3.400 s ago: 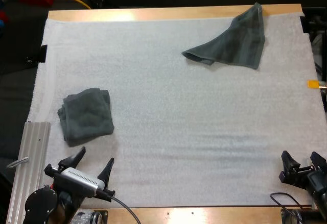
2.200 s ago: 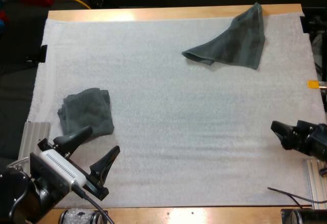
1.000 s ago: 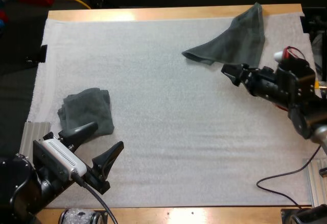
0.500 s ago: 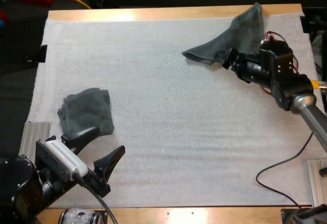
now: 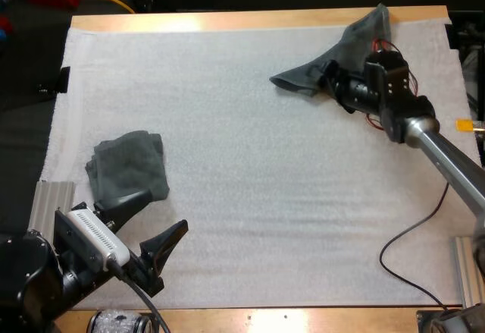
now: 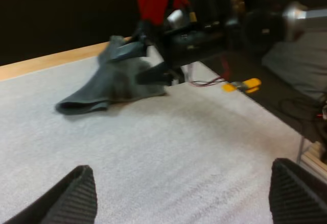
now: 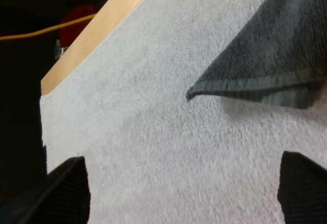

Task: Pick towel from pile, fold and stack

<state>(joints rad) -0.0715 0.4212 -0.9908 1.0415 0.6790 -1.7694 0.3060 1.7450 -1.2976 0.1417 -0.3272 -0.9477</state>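
A white terry cloth mat (image 5: 250,166) spreads beneath the left gripper (image 5: 161,212) and the right gripper (image 5: 333,84), covering a light wooden table (image 5: 227,20). A ribbed silver aluminium rail (image 5: 49,200) lies just beside the left gripper, at the mat's edge. A second rail (image 5: 462,272) sits well behind the right gripper.

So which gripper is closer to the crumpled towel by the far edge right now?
Right. The right gripper is open at the crumpled towel's edge. The left gripper is open at the near left corner of the mat, just next to the folded towel.

Two towels: one crumpled towel (image 5: 362,31), one folded towel (image 5: 129,168).
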